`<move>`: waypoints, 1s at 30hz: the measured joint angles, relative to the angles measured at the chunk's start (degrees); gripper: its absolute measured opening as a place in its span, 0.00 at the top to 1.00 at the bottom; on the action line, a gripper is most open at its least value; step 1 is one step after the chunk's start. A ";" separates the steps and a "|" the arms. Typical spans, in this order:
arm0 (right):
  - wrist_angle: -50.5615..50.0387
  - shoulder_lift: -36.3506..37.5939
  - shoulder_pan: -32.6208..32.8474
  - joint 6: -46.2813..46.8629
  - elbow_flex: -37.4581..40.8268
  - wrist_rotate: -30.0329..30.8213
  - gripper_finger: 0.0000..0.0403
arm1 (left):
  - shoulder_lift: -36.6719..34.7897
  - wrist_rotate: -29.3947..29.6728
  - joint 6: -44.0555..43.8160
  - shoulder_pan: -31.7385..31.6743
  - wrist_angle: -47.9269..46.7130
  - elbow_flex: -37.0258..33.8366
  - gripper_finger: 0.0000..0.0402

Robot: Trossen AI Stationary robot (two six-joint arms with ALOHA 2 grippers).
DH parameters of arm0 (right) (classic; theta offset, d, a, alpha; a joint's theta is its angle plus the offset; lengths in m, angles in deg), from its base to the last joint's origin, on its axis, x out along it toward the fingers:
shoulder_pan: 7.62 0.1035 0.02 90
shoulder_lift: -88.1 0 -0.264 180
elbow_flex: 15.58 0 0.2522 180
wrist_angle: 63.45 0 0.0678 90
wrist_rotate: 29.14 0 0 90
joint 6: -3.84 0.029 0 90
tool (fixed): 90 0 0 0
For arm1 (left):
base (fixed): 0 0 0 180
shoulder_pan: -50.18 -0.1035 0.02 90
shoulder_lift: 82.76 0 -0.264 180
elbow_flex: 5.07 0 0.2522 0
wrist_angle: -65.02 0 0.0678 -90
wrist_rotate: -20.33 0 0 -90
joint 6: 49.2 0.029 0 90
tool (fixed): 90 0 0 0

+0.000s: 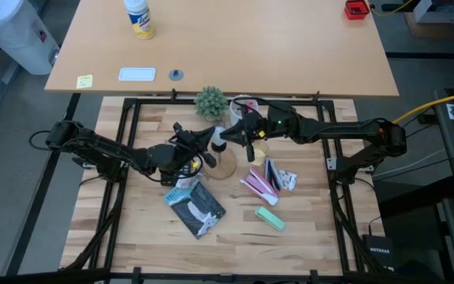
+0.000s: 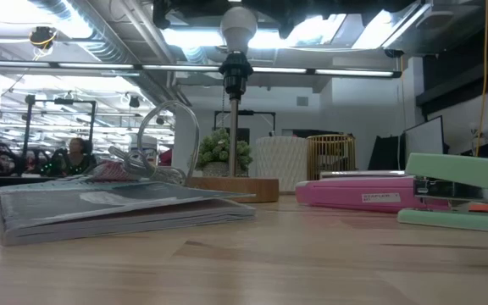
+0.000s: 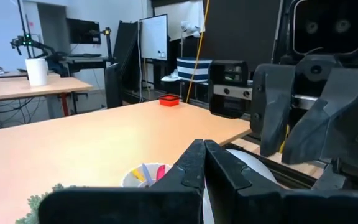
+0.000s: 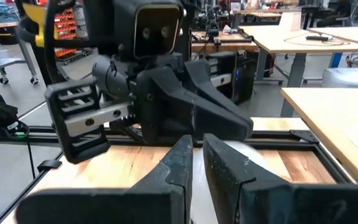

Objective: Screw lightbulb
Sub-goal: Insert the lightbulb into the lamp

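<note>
The lightbulb [image 2: 238,25], whitish and pear-shaped, stands upright in the black socket [image 2: 235,69] of a lamp stand with a thin stem and a round wooden base [image 2: 231,188]. In the high view the lightbulb [image 1: 220,140] is between my two grippers at the table's middle. My left gripper [image 1: 211,136] comes level from the left and is shut [image 3: 204,163], with the bulb's white glass [image 3: 250,167] just beside its fingers. My right gripper [image 1: 233,134] comes level from the right, slightly open [image 4: 197,163], with the glass [image 4: 244,155] beside it. My left gripper's shut fingers [image 3: 191,165] lie level against or right beside the lightbulb's glass; its own fingers hide the spot, so I cannot tell whether it touches. My right gripper's slightly open fingers [image 4: 222,165] stand the same way at the glass's other side; whether they touch I cannot tell.
A small green plant [image 1: 210,101] and a cup of pens [image 1: 247,104] stand behind the lamp. A dark packet [image 1: 195,207] lies at the near left; a pink stapler [image 1: 258,185] and a mint stapler [image 1: 270,218] at the near right.
</note>
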 joint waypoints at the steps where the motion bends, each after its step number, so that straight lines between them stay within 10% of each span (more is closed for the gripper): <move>1: 0.46 0.00 0.00 0.00 0.00 0.02 0.89 | 0.00 0.00 -0.16 0.00 -0.03 0.00 1.00; 12: 0.49 0.02 -0.04 -4.17 0.00 11.44 0.89 | 0.01 0.00 -0.17 0.00 -0.29 0.00 1.00; 30: -1.09 0.11 0.00 -4.70 -0.09 10.54 0.89 | 0.02 0.02 -0.17 0.00 -0.36 -0.02 1.00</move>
